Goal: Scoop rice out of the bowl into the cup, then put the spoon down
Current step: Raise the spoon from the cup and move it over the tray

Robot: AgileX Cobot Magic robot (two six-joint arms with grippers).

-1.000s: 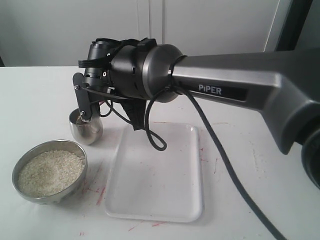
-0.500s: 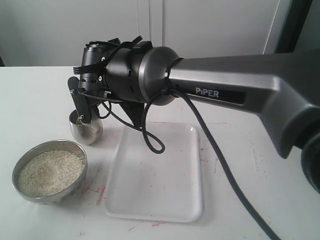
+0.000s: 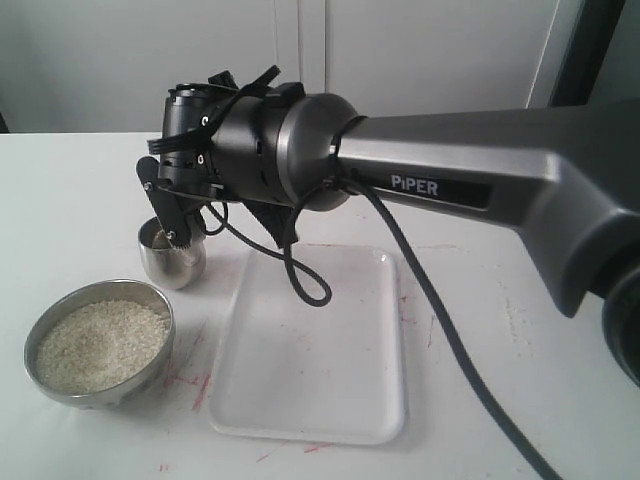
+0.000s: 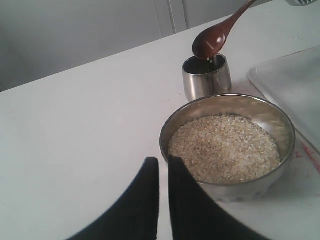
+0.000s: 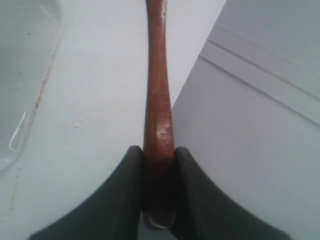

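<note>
The wide steel bowl (image 3: 163, 312) holds a bed of off-white rice (image 3: 100, 345) at the front left of the table. Behind it stands the small steel cup (image 3: 175, 262). My right gripper (image 3: 170, 225) hangs to the right of the cup, shut on the long handle of the reddish-brown wooden spoon (image 5: 159, 100). In the left wrist view the spoon's scoop (image 4: 211, 41) is tipped over the cup (image 4: 206, 80), with a few grains at its lip. My left gripper (image 4: 163, 162) sits slightly open and empty just short of the bowl's rim (image 4: 280, 120); the exterior view does not show it.
A white rectangular tray (image 3: 310, 390) lies right of the bowl and cup, under the right arm's forearm. A black cable (image 3: 310, 285) loops down from the wrist over the tray. The table's far edge meets a pale wall.
The right wrist has shifted slightly left and turned a little beside the cup. Bowl, cup and tray have not moved.
</note>
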